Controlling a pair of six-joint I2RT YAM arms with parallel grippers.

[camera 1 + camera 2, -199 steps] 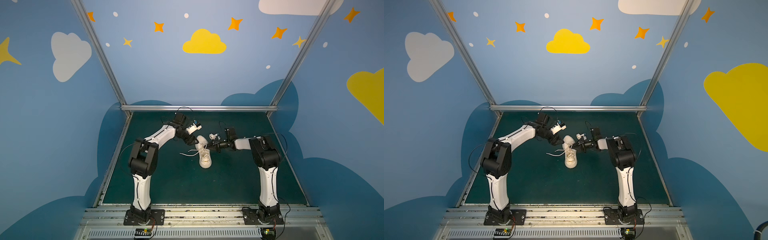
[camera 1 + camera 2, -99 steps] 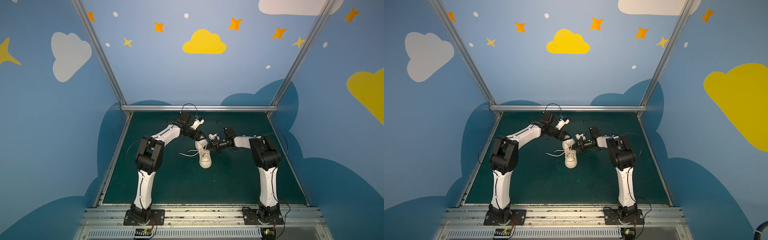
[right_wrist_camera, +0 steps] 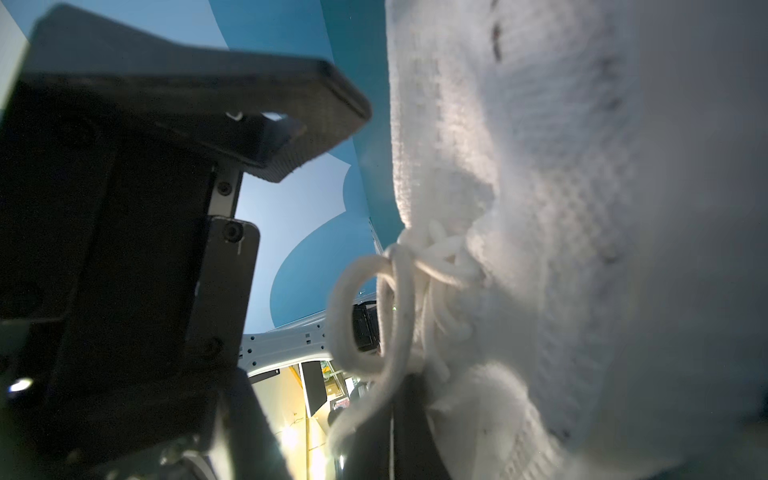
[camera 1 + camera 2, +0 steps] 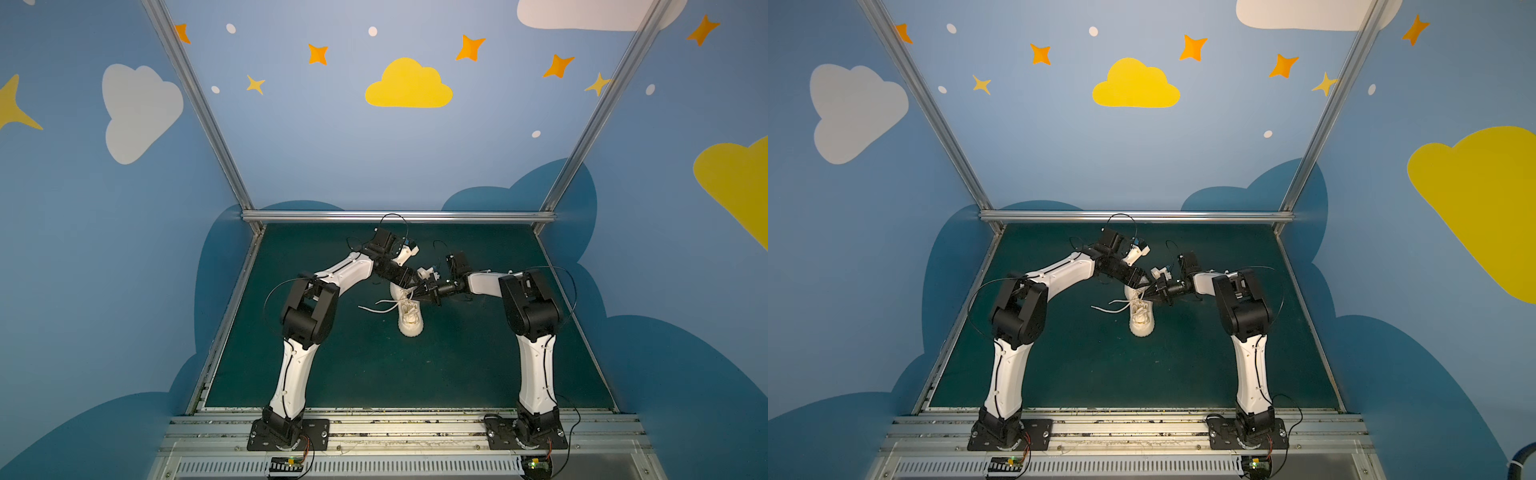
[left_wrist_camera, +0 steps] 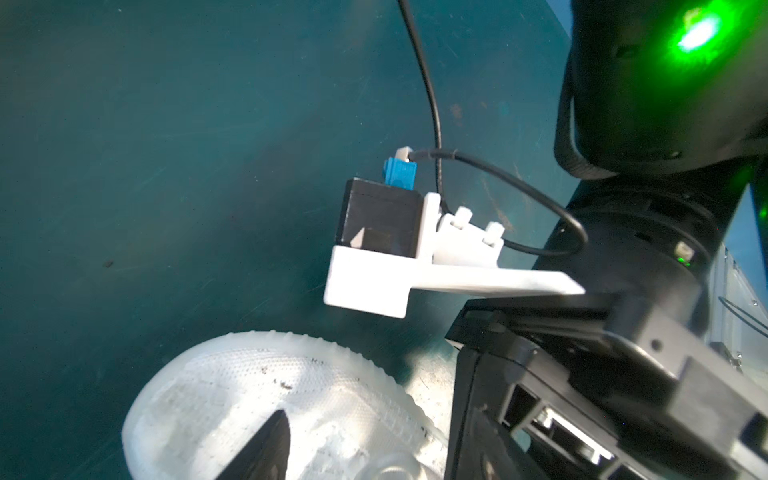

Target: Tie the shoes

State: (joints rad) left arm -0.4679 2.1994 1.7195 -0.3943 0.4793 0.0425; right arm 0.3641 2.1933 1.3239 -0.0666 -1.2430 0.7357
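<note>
Left fingers (image 5: 270, 449) black, tapered, knit ribbed-sole sneaker (image 5: 249, 395), looped laces (image 3: 365, 264)

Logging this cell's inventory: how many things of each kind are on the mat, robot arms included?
Shoe: 1
Arms: 2
Total: 3

Left hand (image 4: 412, 282) and right hand (image 4: 420, 292) almost tip to tip, arms arched inward.
The left arm (image 4: 345, 270) rises from its base, bends at the elbow and slopes its forearm inward, wrist tipped downward, jaws standing apart. The right arm (image 4: 484, 282) mirrors it with a nearly level forearm, its jaws pinched tight on a lace (image 3: 334, 320).
</note>
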